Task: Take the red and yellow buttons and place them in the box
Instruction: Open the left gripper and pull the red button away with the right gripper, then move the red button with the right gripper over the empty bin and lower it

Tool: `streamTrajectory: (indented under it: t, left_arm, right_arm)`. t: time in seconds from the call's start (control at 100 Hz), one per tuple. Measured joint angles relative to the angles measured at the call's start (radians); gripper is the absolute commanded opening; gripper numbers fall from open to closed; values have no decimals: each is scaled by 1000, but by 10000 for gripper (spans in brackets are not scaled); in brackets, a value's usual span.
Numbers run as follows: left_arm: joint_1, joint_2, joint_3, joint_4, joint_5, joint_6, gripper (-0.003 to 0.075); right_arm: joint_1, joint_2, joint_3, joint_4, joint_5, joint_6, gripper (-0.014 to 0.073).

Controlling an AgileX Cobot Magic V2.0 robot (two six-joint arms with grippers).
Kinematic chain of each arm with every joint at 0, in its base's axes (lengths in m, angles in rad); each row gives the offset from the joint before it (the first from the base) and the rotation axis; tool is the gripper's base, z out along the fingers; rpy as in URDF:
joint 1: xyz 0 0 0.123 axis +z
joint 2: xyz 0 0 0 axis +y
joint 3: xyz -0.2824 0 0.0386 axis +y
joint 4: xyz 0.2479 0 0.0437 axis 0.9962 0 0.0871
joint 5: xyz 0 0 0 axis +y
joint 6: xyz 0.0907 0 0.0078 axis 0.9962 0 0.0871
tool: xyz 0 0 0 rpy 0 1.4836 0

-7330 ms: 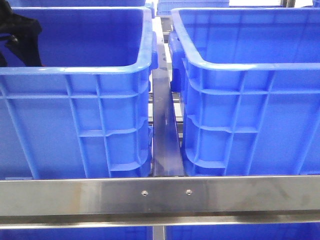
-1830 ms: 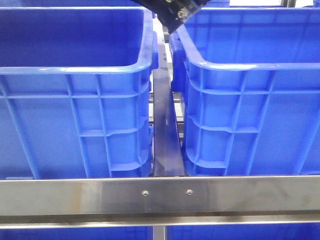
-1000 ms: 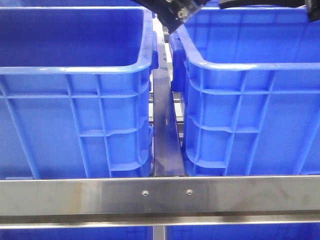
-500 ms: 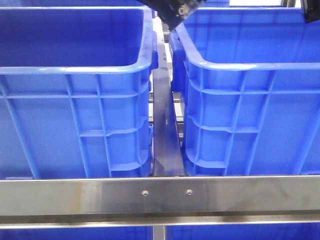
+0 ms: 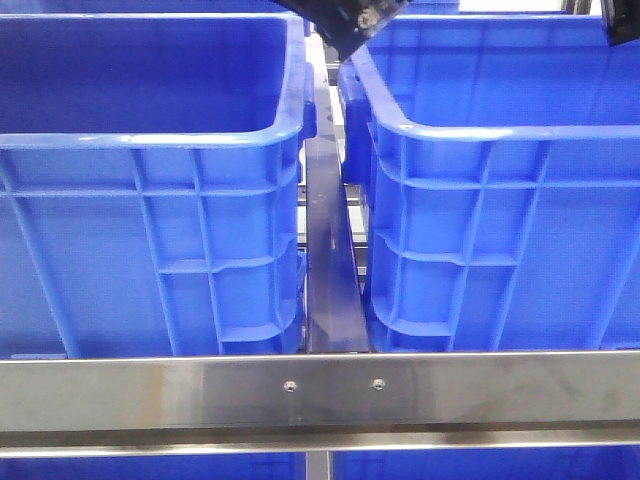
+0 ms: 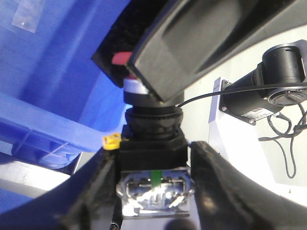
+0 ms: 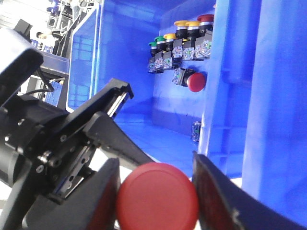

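We see a red button (image 7: 157,196) sitting between the two dark fingers (image 7: 103,201) of the right gripper (image 7: 158,201), its domed cap facing the camera; the jaws are closed to the cap's width and touch it on both sides. Beyond it, in the right wrist view, a blue crate (image 7: 230,96) holds more push-button switches: a row of six stands against the far wall, two green-capped (image 7: 156,43), three yellow-capped (image 7: 181,24) and one red-capped (image 7: 206,19), and a seventh with a large red cap (image 7: 195,82) lies just beside that row. A small pale item by the crate's wall lower down is too blurred for us to name. A black arm (image 7: 62,143) fills the near side of that view, close to the held button.

In the left wrist view, the left gripper (image 6: 153,191) clamps a black switch body (image 6: 152,158) between its fingers (image 6: 98,191), with metal terminals and a green stripe showing toward the camera. Its cap is mostly hidden behind a broad dark housing (image 6: 201,43); the sliver we can see looks red (image 6: 121,58), though we cannot be sure. A small yellow tab (image 6: 111,141) juts out beside the body. A blue crate rim (image 6: 48,129) lies behind, and a black camera (image 6: 283,76) with cables is mounted on a white plate nearby.

From the front, two large blue crates stand side by side, the left crate (image 5: 150,140) and the right crate (image 5: 500,130), parted by a narrow dark rail (image 5: 330,260), behind a steel bar (image 5: 320,390). The interior parts visible show no contents. A black arm part (image 5: 345,25) hangs over the gap between their rims.
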Motion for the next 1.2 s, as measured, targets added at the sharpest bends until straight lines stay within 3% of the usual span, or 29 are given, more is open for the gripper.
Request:
streamTrajectory:
  t: [0.65, 0.88, 1.2]
  left_arm:
    - [17, 0, -9, 14, 0, 0, 400]
    - [42, 0, -9, 14, 0, 0, 400]
    - [42, 0, -9, 6, 0, 0, 365]
  right_arm:
    - [-10, 0, 0, 0, 4, -2, 234]
    - [-138, 0, 0, 0, 20, -24, 234]
    - [-304, 0, -68, -49, -43, -206, 234]
